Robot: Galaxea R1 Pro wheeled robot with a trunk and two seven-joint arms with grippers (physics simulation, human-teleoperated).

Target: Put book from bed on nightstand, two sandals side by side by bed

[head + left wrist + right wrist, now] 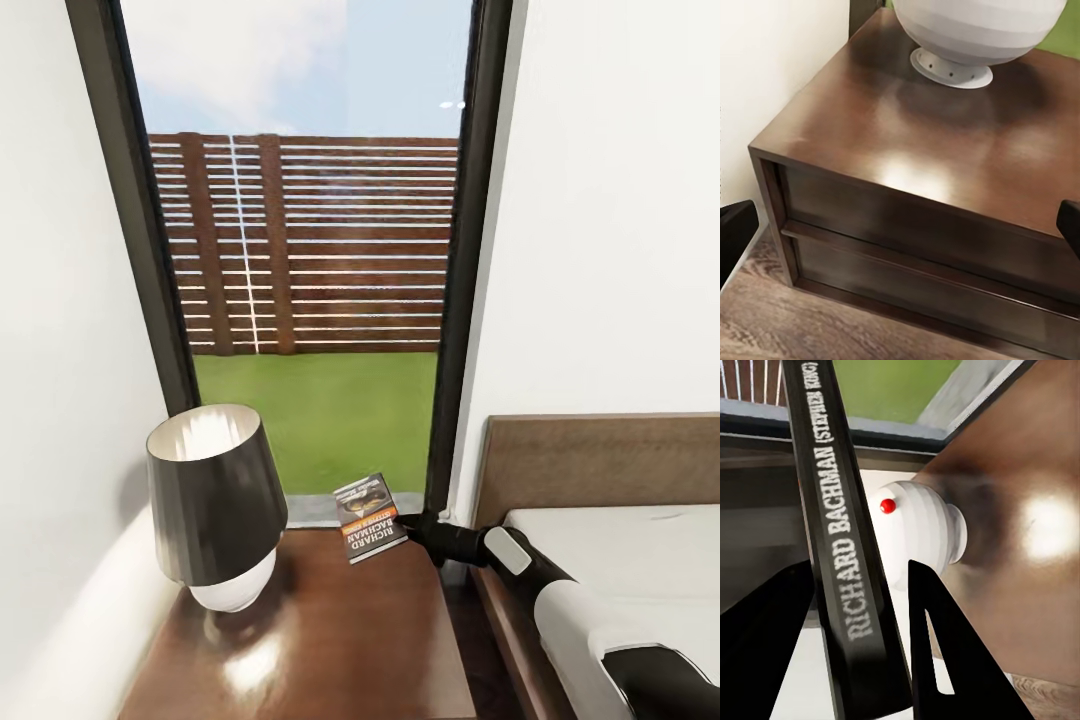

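A tall glass door (310, 250) with a dark frame fills the far wall, with a slatted wooden fence (310, 245) and green lawn (320, 420) beyond it; white walls stand either side. The book (369, 518) is held over the far right corner of the nightstand (330, 640), tilted, its lower edge well clear above the glossy top. Its cover reads "RICHARD BACHMAN" in white under an orange band; in the right wrist view the dark spine (844, 555) reads "RICHARD BACHMAN (STEPHEN KING)", lettering we cannot make out from the head view. The right end effector (408, 524) pinches the book at its right edge; in the right wrist view its two dark fingers (945, 652) flank the spine closely. That same view catches the lamp's white round base (919, 536) with a small red dot on it. The lamp (215, 505), black shade above white base, stands on the left half of the nightstand. The left wrist view shows the nightstand's front with two drawer fronts (922, 262) and wooden floor (810, 330); the left end effector's finger tips (735, 240) show at opposite edges, spread wide and holding nothing. The bed (640, 570) lies right of the nightstand, with a light mattress and a wooden headboard (600, 460).
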